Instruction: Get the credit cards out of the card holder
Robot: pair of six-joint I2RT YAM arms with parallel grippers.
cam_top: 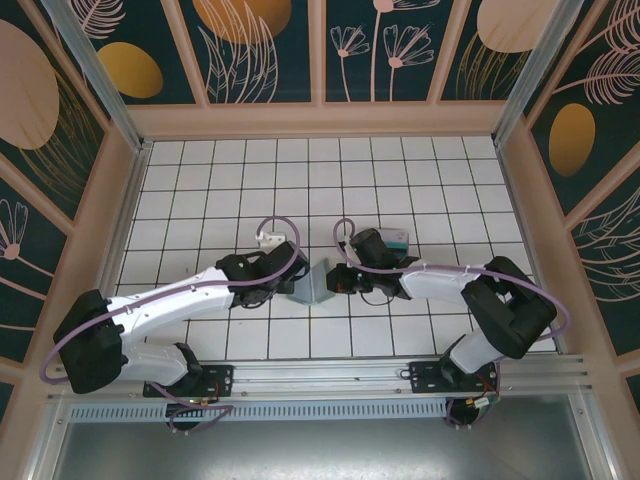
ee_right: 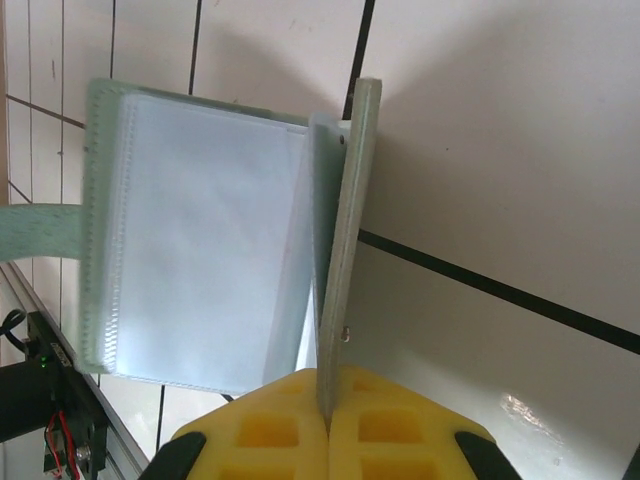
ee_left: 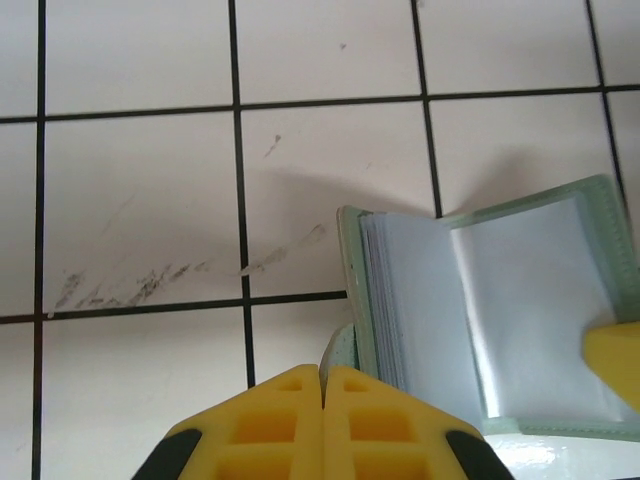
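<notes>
Sage-green folding card holder (cam_top: pixel 312 287), held open: right tool (ee_right: pixel 328 385) grasping it, left tool (ee_left: pixel 322 375) gripping its strap; next likely calls for pinching inside clear plastic sleeves (ee_right: pixel 200 240).

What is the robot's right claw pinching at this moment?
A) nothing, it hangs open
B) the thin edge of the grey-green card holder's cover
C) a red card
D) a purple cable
B: seen from the right wrist, the right claw is shut on the upright cover edge of the open card holder.
</notes>
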